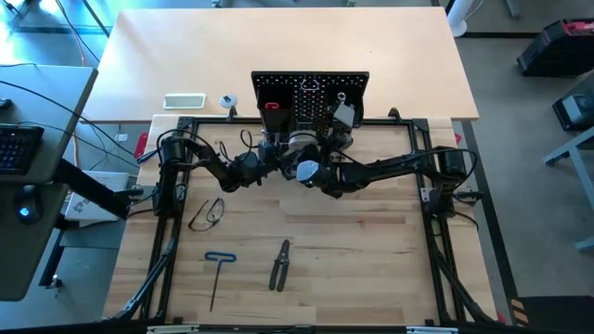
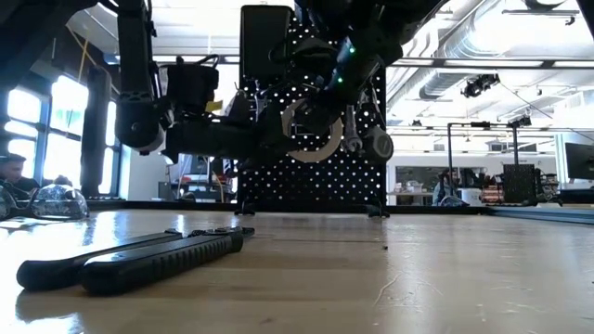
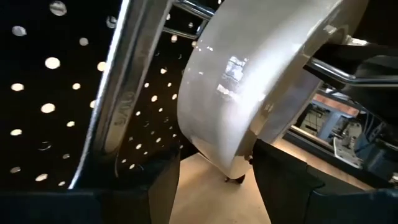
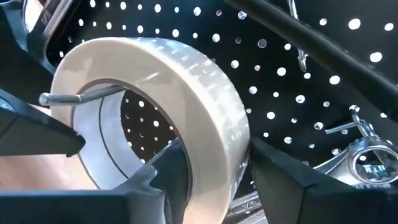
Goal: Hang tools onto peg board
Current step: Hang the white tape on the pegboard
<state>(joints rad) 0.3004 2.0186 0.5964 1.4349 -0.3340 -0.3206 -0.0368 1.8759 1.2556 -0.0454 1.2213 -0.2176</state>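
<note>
Right gripper (image 4: 205, 180) is spread around the clear, glossy tape roll (image 4: 155, 112), threaded on a thin metal hook (image 4: 81, 96) of the black perforated peg board (image 4: 298, 93) ahead; behind it, safety glasses (image 1: 207, 214), blue T-handle hex key (image 1: 219, 276) and dark-handled pliers (image 1: 279, 264) are left unhung. Left gripper (image 3: 214, 186) is held parted alongside.

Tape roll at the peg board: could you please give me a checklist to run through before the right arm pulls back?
1. Hook through the core: ok. The metal hook passes inside the tape roll, in front of the peg board.
2. Roll's weight resting on the hook: cannot tell.
3. Right tool clear of the roll: not ok, it sits right at the rim.
4. Left tool out of the way: not ok. It is open and close to the roll, beside a wrench.
5. Other tools hung: not ok. The pliers, hex key and safety glasses lie on the table.
</note>
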